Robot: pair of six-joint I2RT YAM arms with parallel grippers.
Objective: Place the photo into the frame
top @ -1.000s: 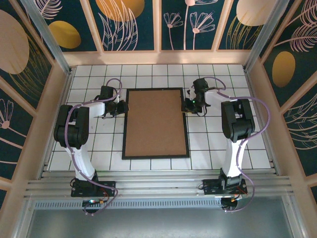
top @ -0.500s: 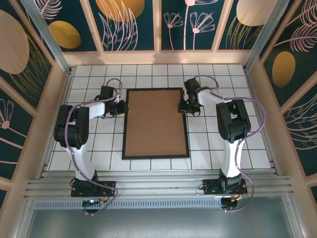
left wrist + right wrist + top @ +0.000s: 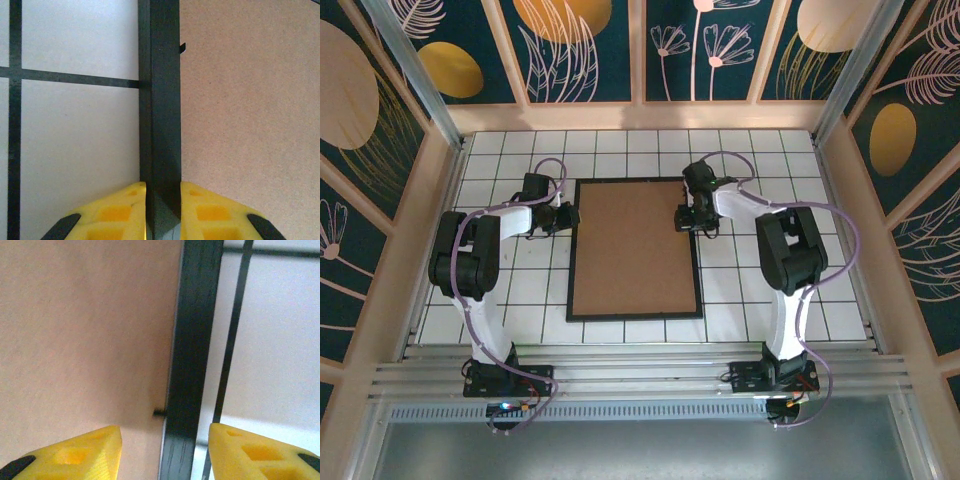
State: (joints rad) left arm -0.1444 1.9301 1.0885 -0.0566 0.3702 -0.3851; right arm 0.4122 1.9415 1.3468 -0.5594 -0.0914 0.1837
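The black frame (image 3: pixel 634 316) lies flat on the tiled table, its brown backing board (image 3: pixel 634 245) facing up. The photo is hidden. My left gripper (image 3: pixel 563 216) sits at the frame's left side, and its yellow fingers (image 3: pixel 122 210) are shut on the left rail (image 3: pixel 160 100). My right gripper (image 3: pixel 686 217) hovers over the right rail (image 3: pixel 197 330) near the far end. It is open (image 3: pixel 165 432), with one finger (image 3: pixel 80 455) above the backing board (image 3: pixel 85 330) and the other above the white tile. A small black tab (image 3: pixel 159 413) sticks out from the rail onto the board.
White tiles with dark grout (image 3: pixel 770 270) surround the frame on all sides. Wooden walls with painted panels (image 3: pixel 640 115) close in the back and both sides. A metal rail (image 3: pixel 640 375) runs along the near edge by the arm bases.
My right gripper has moved only slightly, staying at the frame's right rail, and its jaws have opened wider. The left gripper has kept its grip on the left rail.
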